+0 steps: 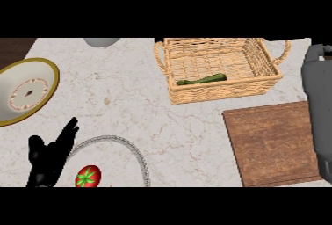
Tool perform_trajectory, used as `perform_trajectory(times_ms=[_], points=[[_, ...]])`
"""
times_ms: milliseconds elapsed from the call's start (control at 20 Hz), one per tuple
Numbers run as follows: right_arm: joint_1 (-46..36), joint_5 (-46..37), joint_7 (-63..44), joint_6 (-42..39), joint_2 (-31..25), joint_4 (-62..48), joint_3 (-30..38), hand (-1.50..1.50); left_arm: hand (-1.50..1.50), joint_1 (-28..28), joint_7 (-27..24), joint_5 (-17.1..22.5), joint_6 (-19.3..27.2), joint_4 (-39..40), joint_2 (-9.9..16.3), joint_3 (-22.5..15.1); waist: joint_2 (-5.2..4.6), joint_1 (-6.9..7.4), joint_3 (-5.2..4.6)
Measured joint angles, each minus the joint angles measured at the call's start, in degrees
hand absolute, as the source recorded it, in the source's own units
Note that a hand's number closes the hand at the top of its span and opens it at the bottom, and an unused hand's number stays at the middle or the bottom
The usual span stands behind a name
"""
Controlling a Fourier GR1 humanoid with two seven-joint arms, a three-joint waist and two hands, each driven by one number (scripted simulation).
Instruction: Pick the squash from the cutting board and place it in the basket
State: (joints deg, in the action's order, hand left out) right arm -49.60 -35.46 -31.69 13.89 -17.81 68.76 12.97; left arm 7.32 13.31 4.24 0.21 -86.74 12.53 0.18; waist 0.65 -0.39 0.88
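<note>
Marble counter [162, 118] fills pretty much my whole feed, pale with thin veins. Going by size: the wooden cutting board [276, 145] sits near right and has nothing on it. Far of it, the wicker basket [217, 68] already has the squash [204, 80], a dark green long thing lying on the basket floor toward its near wall. So I reckon the placing step is done and what's left is just backing the right arm out.

That right forearm [319, 110] is a grey slab running down the right edge, overlapping the board's right side. I can't see its hand, so I can't tell what the fingers are doing. Next move, as I judge it, is pulling the arm back without clipping the basket's right handle [283, 50].

Other stuff: a white plate with a gold rim [26, 90] far left, a grey bowl rim [123, 145] near left, and a tomato [88, 176] inside it. My left hand [48, 158] rests near left, fingers straight, pointing up, holding nothing. A grey round thing [100, 41] peeks in at the far edge; no idea what it is.
</note>
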Motion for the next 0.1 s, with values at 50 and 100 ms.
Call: perform_trajectory(times_ms=[50,100], points=[[0.63,0.59,-0.17,-0.56,-1.17,0.67,0.93,-1.50,0.00,0.05,-0.07,-0.19,0.27,-0.08,-0.29,-0.08,0.03,-0.08,-0.01],[1.63,1.34,-0.15,-1.37,-2.27,1.55,1.76,-1.50,0.00,0.28,-0.55,-0.46,0.52,-0.03,-0.59,-0.18,0.08,-0.23,0.00]])
